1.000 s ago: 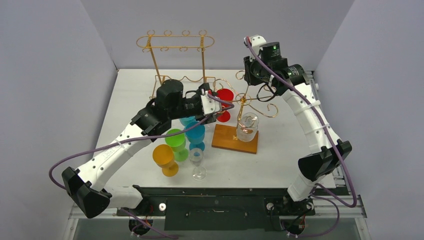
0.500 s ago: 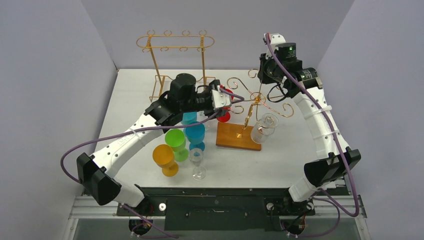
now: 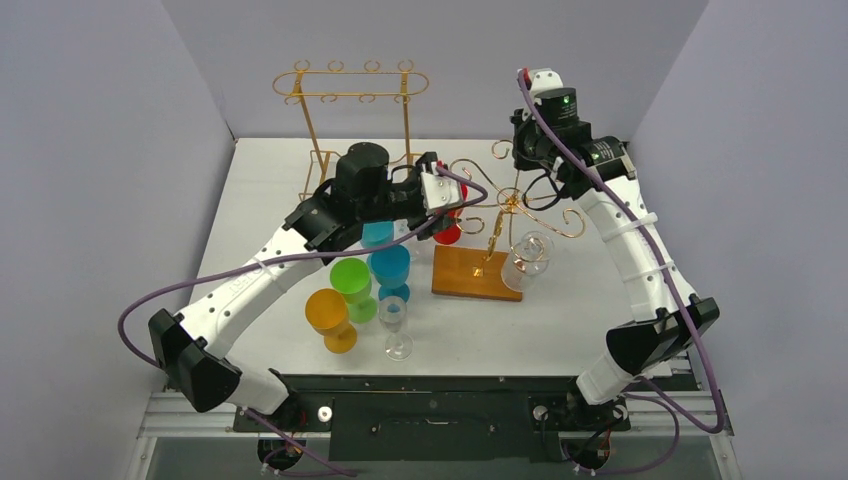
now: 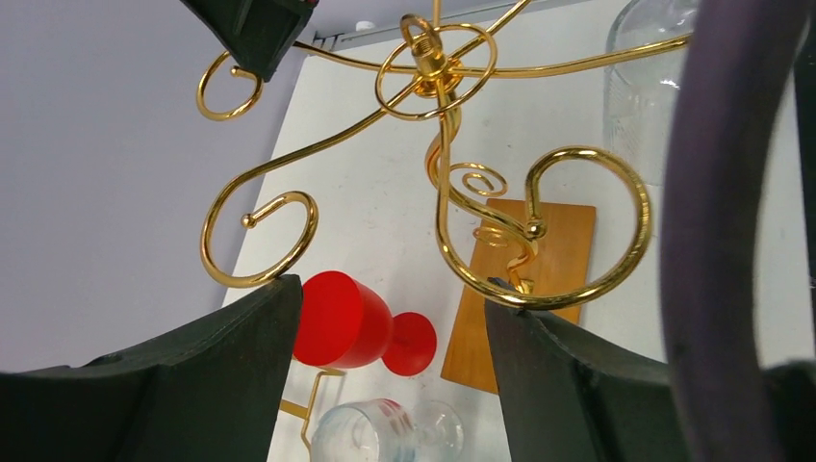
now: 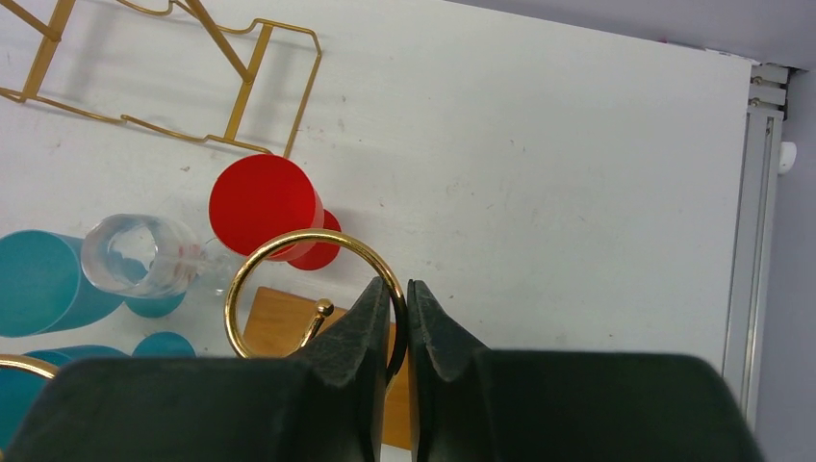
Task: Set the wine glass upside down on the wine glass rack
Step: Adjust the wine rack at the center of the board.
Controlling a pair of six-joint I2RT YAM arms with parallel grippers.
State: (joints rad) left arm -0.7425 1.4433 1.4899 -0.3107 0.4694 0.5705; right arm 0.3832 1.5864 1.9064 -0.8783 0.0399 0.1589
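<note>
right gripper: closed tight, pinching 1 gold loop of the rack.
left gripper: open, its 2 fingers wide apart, with a rack curl touching 1 finger.
wine glass: clear, hanging from the rack, just past the right edge of the wooden base.
rack post: leaning, not straight up.
crowded side: red glass, blue glass, green glass and orange glass stand close together, left of the base.
open room: bare desk in front and to the right.
</note>
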